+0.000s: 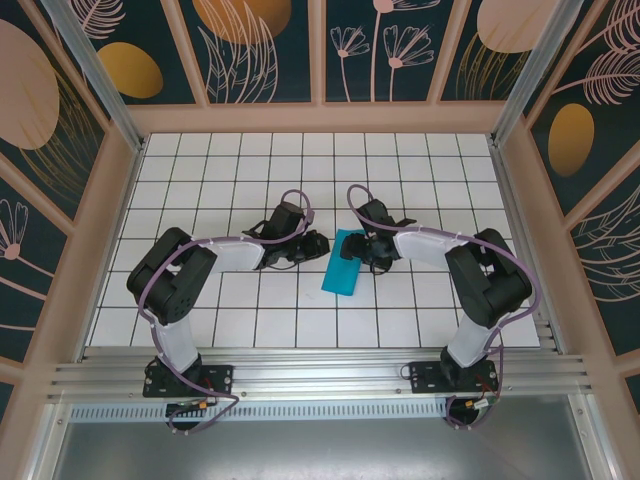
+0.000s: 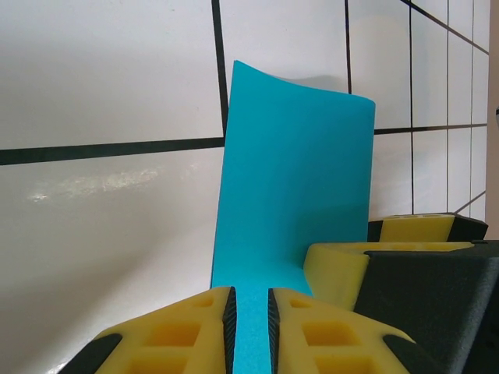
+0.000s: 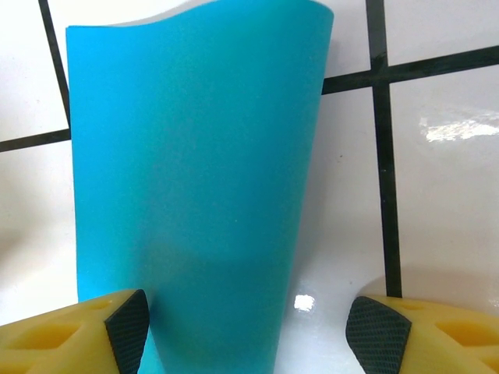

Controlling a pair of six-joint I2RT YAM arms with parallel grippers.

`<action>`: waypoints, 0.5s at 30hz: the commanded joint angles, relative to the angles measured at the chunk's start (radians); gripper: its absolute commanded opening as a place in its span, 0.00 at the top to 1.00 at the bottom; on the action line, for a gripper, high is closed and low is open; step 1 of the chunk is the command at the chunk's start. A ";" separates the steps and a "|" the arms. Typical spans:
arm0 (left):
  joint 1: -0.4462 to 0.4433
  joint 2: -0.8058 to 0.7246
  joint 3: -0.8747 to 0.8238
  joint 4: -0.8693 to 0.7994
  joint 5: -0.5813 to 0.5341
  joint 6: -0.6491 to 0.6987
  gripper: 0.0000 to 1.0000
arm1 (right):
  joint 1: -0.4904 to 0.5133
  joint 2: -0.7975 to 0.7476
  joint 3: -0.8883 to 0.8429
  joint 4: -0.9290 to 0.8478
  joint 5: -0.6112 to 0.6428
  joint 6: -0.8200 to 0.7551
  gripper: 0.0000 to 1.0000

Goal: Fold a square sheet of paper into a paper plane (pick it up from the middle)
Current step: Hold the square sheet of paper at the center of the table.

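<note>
Both of my arms reach in toward the middle of the table, elbows swung out wide. My left arm [image 1: 180,275] bends in from the left and my right arm [image 1: 490,275] mirrors it. The two wrists are low and near each other. My left gripper [image 2: 249,300] has its jaws drawn almost together, with a thin slot between the black pads [image 2: 231,312]. I can't tell whether they nip anything. My right gripper [image 3: 253,323] is spread wide, fingertips down close to the surface.
</note>
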 commanded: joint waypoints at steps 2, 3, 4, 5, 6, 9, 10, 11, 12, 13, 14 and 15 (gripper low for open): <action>-0.005 -0.017 0.003 0.008 0.014 -0.009 0.78 | -0.025 0.127 -0.071 -0.036 0.139 -0.015 0.24; -0.005 -0.015 0.006 0.013 0.026 -0.008 0.78 | -0.025 0.129 -0.071 -0.031 0.131 -0.016 0.24; -0.005 -0.011 0.010 0.013 0.037 -0.005 0.78 | -0.025 0.131 -0.070 -0.032 0.130 -0.015 0.24; -0.006 -0.006 0.013 0.014 0.047 -0.003 0.78 | -0.025 0.134 -0.069 -0.034 0.129 -0.017 0.24; -0.005 -0.002 0.018 0.015 0.057 -0.003 0.78 | -0.025 0.134 -0.069 -0.036 0.132 -0.017 0.24; -0.005 0.009 0.027 0.011 0.066 -0.003 0.79 | -0.025 0.135 -0.069 -0.049 0.152 -0.007 0.25; -0.005 0.010 0.028 0.010 0.065 -0.004 0.79 | -0.025 0.132 -0.070 -0.049 0.156 -0.005 0.25; -0.005 0.013 0.030 0.010 0.066 -0.004 0.78 | -0.024 0.129 -0.075 -0.048 0.158 -0.002 0.25; -0.005 0.014 0.030 0.010 0.066 -0.004 0.79 | -0.025 0.128 -0.077 -0.046 0.158 0.003 0.26; -0.006 0.015 0.030 0.010 0.065 -0.005 0.79 | -0.025 0.128 -0.079 -0.044 0.157 0.007 0.26; -0.005 0.017 0.033 0.007 0.067 -0.004 0.78 | -0.025 0.129 -0.081 -0.041 0.154 0.013 0.26; -0.005 0.020 0.034 0.008 0.068 -0.004 0.78 | -0.025 0.131 -0.080 -0.041 0.151 0.019 0.26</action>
